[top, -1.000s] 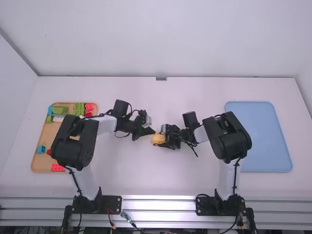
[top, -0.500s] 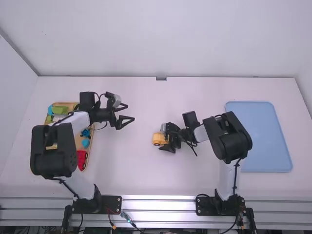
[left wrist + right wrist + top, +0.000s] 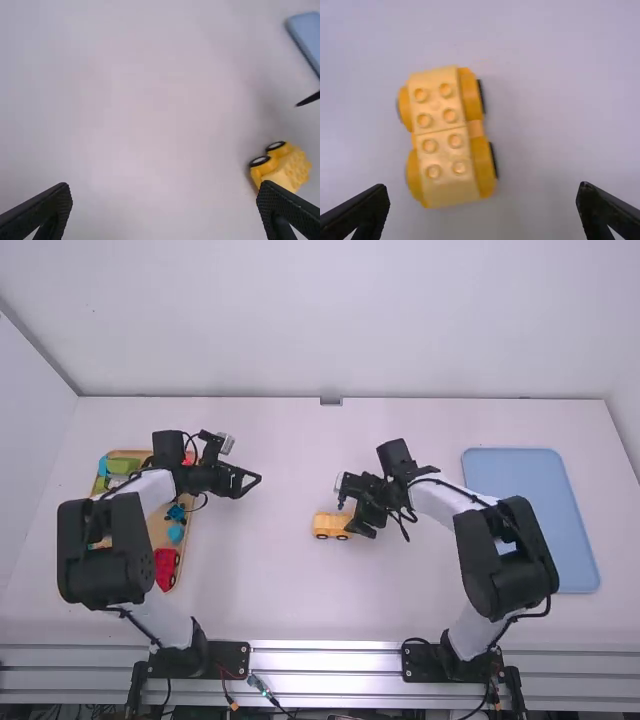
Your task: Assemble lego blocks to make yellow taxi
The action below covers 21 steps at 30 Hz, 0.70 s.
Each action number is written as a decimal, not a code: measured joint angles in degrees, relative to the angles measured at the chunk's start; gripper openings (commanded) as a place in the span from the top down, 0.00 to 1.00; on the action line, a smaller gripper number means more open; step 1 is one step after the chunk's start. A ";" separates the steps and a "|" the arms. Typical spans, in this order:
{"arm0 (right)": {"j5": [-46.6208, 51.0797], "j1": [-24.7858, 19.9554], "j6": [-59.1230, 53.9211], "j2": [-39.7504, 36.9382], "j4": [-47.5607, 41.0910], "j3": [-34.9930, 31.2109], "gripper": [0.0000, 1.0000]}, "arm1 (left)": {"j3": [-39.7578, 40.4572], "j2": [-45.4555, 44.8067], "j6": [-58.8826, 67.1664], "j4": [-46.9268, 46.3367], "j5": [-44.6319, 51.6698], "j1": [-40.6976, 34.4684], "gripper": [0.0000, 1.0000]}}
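From the wide-spread left gripper (image 3: 252,479), the yellow block car (image 3: 330,524) sits at four o'clock; the right gripper (image 3: 350,508) gapes near it.

White table (image 3: 260,580) with a tan tray (image 3: 158,531), yellow block car (image 3: 331,527) and blue tray (image 3: 525,485) on top

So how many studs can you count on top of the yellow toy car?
8 studs: four, two by two, on the block at one end of the yellow toy car, and four on the second block. Any underneath would be hidden.
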 measured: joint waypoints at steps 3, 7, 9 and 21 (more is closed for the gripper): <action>2.86 0.00 -0.02 -0.55 0.07 0.17 0.01 | 0.00 -2.78 -4.37 -2.75 -5.75 0.04 0.01; 5.03 -0.02 -0.04 -0.55 0.85 0.15 0.01 | 0.00 -9.03 -14.47 -9.75 -18.51 0.15 0.01; 5.46 0.00 0.00 -0.55 1.62 0.15 0.01 | 0.00 -12.13 -20.33 -13.38 -26.45 0.15 0.01; 6.38 0.00 -0.13 -0.55 5.97 0.15 0.01 | 0.00 -20.79 -35.98 -31.17 -63.43 2.21 0.01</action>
